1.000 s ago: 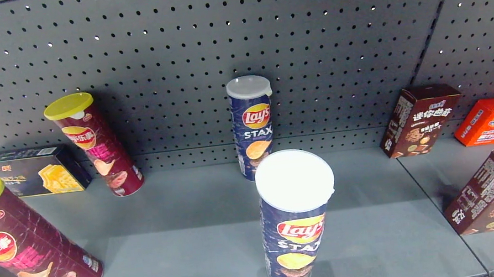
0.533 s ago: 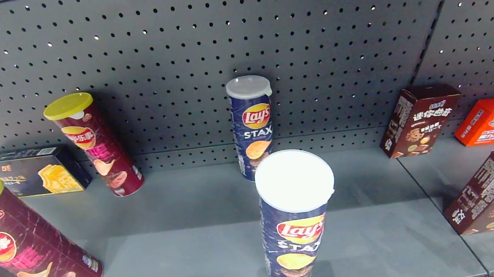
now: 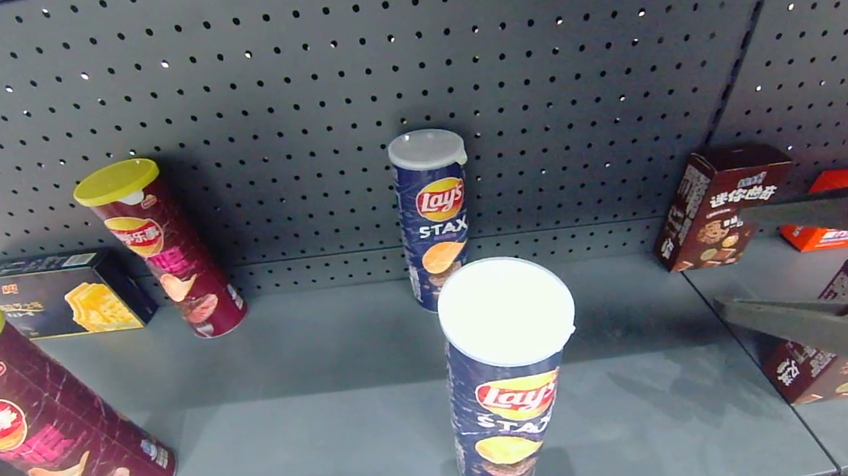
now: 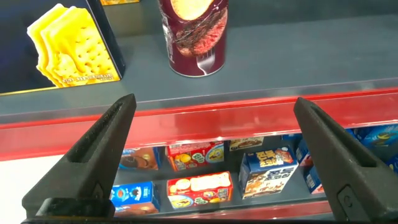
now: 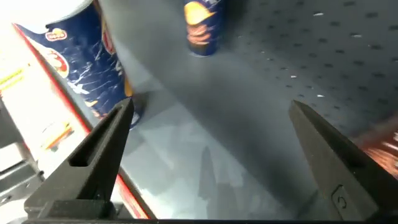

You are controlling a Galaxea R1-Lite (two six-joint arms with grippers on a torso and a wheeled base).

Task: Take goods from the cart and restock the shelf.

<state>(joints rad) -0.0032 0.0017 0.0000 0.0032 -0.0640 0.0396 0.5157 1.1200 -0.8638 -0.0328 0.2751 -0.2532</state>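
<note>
The right gripper [image 3: 732, 262] hangs over the shelf [image 3: 312, 376] at its right side, jaws wide apart and empty, near a brown box [image 3: 712, 208]. The left gripper [image 4: 214, 102] (also spread open, holding nothing) sits before the red front edge [image 4: 249, 115], near a maroon can [image 4: 193, 37]. Upright mid-shelf stand the front blue can [image 3: 507, 387] and, behind it, the rear blue can [image 3: 433, 213]

The right gripper [image 3: 732, 259] has two long dark grey fingers [image 3: 810, 312] tapering to blunt tips; its body is black. The left gripper [image 4: 214, 102] has matching wedge fingers; one bears perhaps a screw.
</note>
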